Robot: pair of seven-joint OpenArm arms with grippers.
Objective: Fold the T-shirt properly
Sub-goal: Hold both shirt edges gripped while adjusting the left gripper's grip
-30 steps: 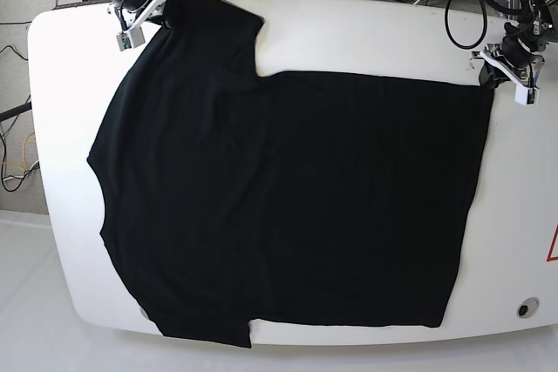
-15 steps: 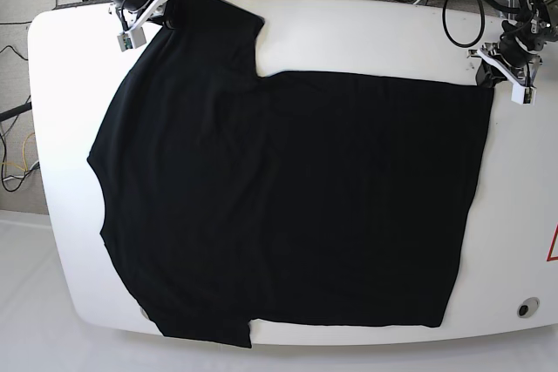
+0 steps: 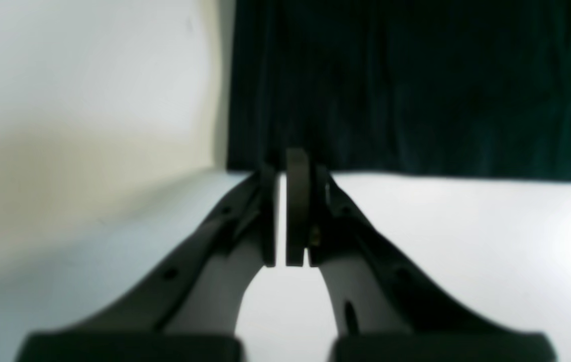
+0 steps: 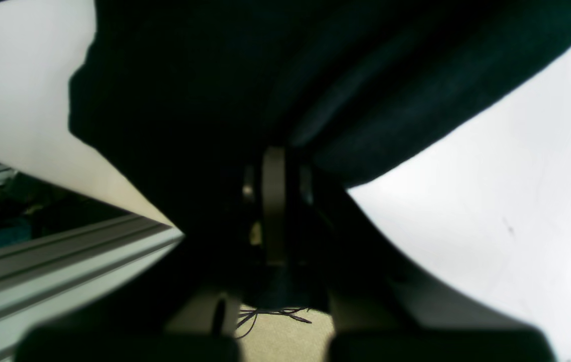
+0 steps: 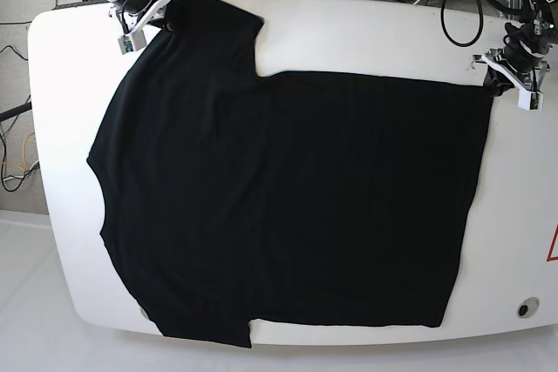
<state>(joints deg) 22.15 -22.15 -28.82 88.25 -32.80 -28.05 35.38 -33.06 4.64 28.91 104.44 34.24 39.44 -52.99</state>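
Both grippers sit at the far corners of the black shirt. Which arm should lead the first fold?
Probably the right gripper: it is shut on the sleeve of the black cloth T-shirt. The left gripper is shut at the hem corner; its grip is unclear.

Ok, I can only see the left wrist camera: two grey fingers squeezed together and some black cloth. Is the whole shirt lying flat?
Observer: Mostly. The base view shows the large plain black short-sleeved T-shirt spread out on the white rounded table.
Operator: Where's the other arm?
Observer: The right gripper is at the table's opposite end from yours, at the shirt's upper sleeve.
Operator: Is it holding the sleeve?
Observer: It looks so. In the right wrist view its jaws are shut and the black cloth bunches up around them, lifted off the table.
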